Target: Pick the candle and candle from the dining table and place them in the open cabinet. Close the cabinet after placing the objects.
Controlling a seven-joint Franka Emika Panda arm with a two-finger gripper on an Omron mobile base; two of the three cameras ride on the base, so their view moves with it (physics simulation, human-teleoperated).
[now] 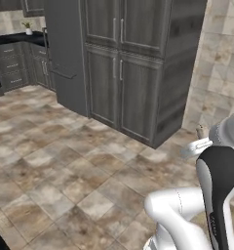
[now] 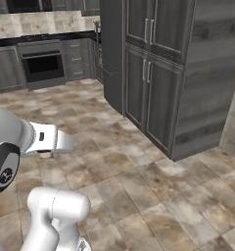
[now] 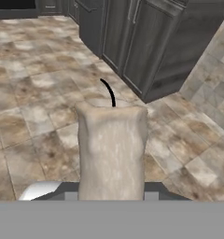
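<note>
Transit phase. Tall grey cupboard unit (image 1: 124, 68) stands ahead across the tiled floor (image 1: 65, 166), its doors all shut; no open cabinet identifiable here.

Judged progress: one candle (image 3: 112, 149) picked, none yet shelved; second pick, both placements and door closing remain.

Claw (image 3: 112, 195) clamped on the candle's base. Candle's long axis runs upright, across the claw, dark wick (image 3: 109, 92) at the top.

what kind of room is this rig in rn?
Looks like a home kitchen, rendered: a built-in oven under a dark counter, a tiled backsplash, tall grey wood-grain pantry cabinets and stone-look floor tiles.
</note>
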